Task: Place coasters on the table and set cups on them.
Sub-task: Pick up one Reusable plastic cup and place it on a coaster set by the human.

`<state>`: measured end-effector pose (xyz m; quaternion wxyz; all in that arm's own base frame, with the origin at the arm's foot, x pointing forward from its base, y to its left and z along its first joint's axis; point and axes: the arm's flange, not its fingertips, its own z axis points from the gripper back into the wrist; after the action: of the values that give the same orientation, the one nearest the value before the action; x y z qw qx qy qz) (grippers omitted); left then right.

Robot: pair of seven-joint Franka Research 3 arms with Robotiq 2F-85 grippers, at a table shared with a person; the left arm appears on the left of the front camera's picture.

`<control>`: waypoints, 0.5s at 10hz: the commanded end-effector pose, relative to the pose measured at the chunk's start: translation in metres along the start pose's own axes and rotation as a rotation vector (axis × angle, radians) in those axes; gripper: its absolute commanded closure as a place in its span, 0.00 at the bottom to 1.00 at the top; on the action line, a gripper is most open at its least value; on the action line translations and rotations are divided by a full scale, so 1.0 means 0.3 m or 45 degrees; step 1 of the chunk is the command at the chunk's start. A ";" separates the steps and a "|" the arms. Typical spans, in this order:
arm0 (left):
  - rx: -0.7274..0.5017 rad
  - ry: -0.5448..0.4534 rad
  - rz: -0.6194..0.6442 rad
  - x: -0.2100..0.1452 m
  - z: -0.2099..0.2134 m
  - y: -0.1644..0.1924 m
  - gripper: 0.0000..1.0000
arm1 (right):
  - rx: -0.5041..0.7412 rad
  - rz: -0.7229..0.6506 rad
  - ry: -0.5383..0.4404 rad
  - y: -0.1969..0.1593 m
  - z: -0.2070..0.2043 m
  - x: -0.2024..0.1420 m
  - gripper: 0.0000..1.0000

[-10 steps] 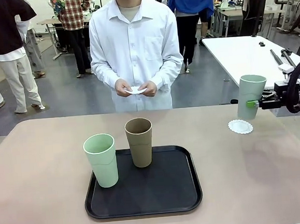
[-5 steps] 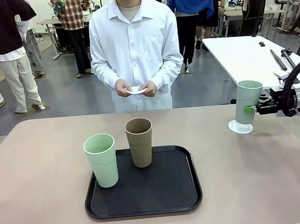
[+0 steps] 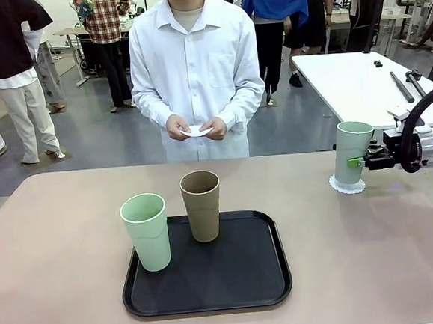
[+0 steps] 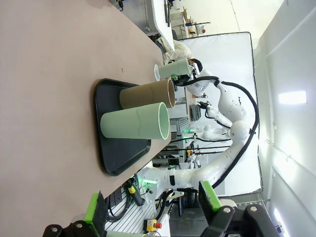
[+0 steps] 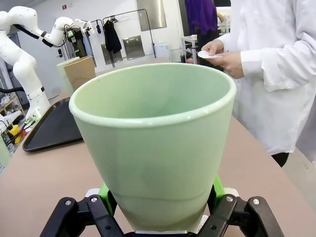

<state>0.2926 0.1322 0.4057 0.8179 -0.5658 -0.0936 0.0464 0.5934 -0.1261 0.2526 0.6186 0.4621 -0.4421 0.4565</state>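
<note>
Front view: the right claw [image 3: 360, 163] is clamping a tall pale mint green tumbler [image 3: 350, 148] from the side at mid-height. The tumbler is standing upright with its base down on a small round white lacy paper doily [image 3: 347, 187], near the far right edge of the large beige-pink bench [image 3: 58, 242]. A tan brown tumbler [image 3: 202, 206] is standing on the black rectangular tray [image 3: 241, 280] at the bench's middle. A second mint green tumbler [image 3: 146, 232] is standing at the tray's left side. The person [image 3: 194, 66] across the bench is holding another white doily [image 3: 197, 131]. In the left wrist view, the left claw [image 4: 150, 207] is gaping wide, gripping nothing.
</note>
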 end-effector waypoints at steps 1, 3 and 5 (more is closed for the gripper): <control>-0.024 -0.010 -0.015 -0.001 0.005 -0.001 0.00 | 0.017 0.010 0.034 -0.022 0.002 -0.002 0.16; -0.024 -0.010 -0.015 -0.001 0.005 -0.001 0.00 | 0.015 0.004 0.050 -0.024 0.005 -0.011 0.16; -0.024 -0.010 -0.015 -0.001 0.005 -0.001 0.00 | 0.017 -0.002 0.058 -0.033 0.012 -0.025 0.16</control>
<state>0.2926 0.1322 0.4057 0.8179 -0.5658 -0.0936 0.0464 0.5928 -0.1284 0.2453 0.6245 0.4600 -0.4320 0.4602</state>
